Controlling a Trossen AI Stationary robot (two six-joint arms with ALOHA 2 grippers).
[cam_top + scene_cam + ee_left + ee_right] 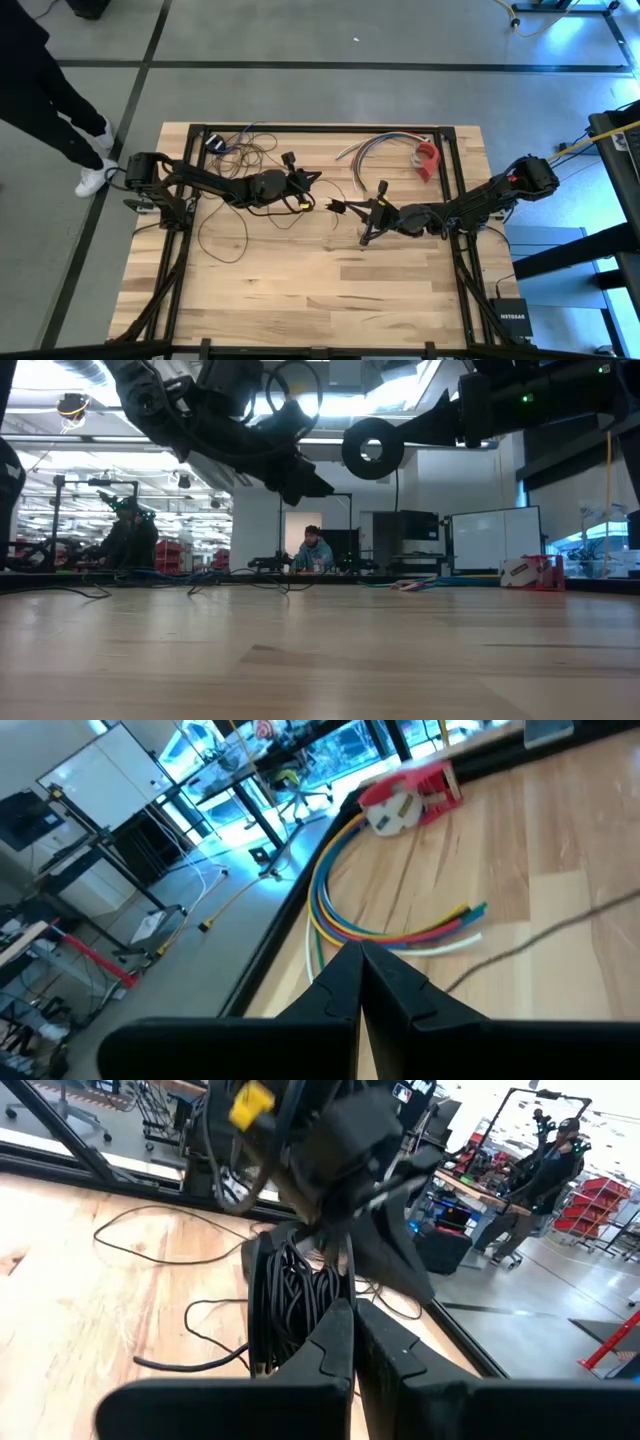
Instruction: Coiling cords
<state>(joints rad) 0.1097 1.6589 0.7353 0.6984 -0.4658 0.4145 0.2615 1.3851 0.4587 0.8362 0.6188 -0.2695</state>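
two closed pincers, left pincer [312, 178], right pincer [340, 207], cords [245, 150] partly hidden under left arm

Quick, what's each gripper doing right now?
Left gripper: shut, nothing seen between its fingers.
Right gripper: shut, holding a spool of black cord.

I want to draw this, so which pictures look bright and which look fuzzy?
Low view: ceiling lights glare behind the arms, so both show as dark shapes. Left wrist view: the left gripper is a black, soft-edged shape, the multicoloured wires sharper. Right wrist view: the other gripper looks blurred, the cords and the room sharper. High view: even light, blue glow at one corner.
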